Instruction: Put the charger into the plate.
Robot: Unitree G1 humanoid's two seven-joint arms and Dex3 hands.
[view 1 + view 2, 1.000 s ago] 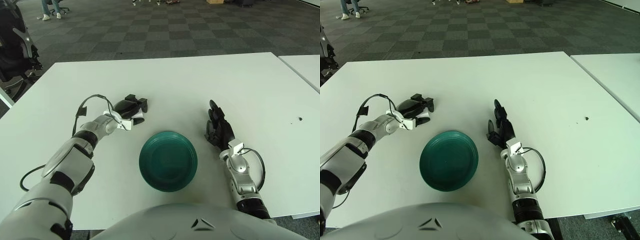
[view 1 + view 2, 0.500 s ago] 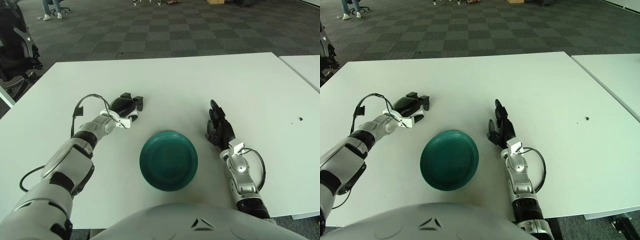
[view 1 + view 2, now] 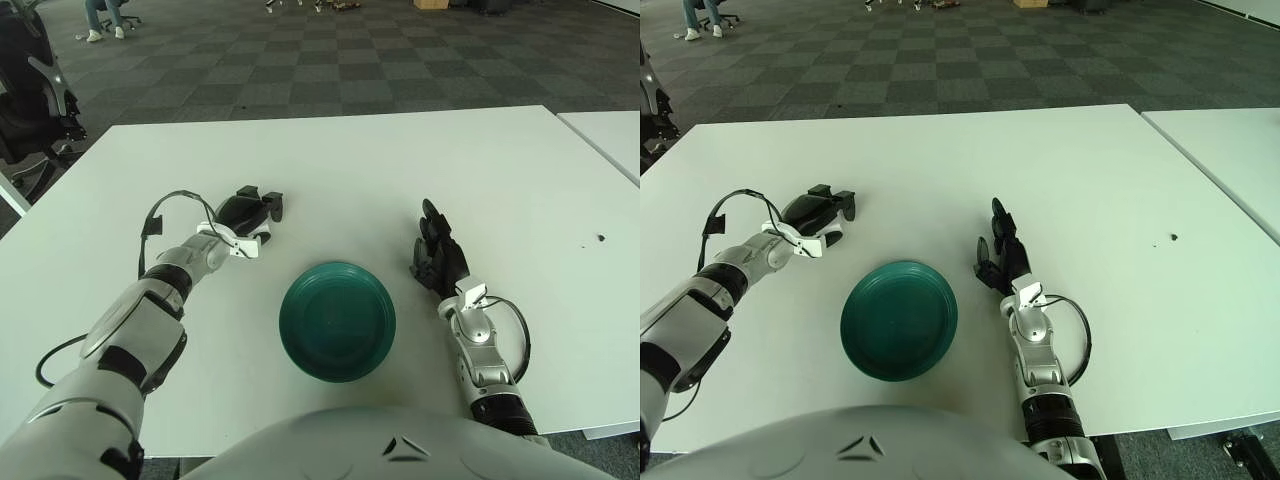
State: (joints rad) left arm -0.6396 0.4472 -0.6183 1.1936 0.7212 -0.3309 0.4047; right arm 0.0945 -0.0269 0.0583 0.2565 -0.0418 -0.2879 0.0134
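The green plate (image 3: 337,320) sits on the white counter (image 3: 350,170), round, dark teal, shallow, with a plain bare bowl and a slightly raised rim. Left of it and a little farther back is the left hand (image 3: 247,213), black fingers curled forward over the counter; whether the charger is inside that grip cannot be told, since the dark fingers hide anything they might hold, and no charger shows elsewhere on the counter. A black cable (image 3: 165,209) loops up from the left wrist. On the other side, the right hand (image 3: 437,256) shows just right of the plate, fingers stretched out straight and relaxed, holding nothing. A small dark speck (image 3: 600,238) marks the counter far to the right. Beyond the counter lies checkered carpet (image 3: 330,60).
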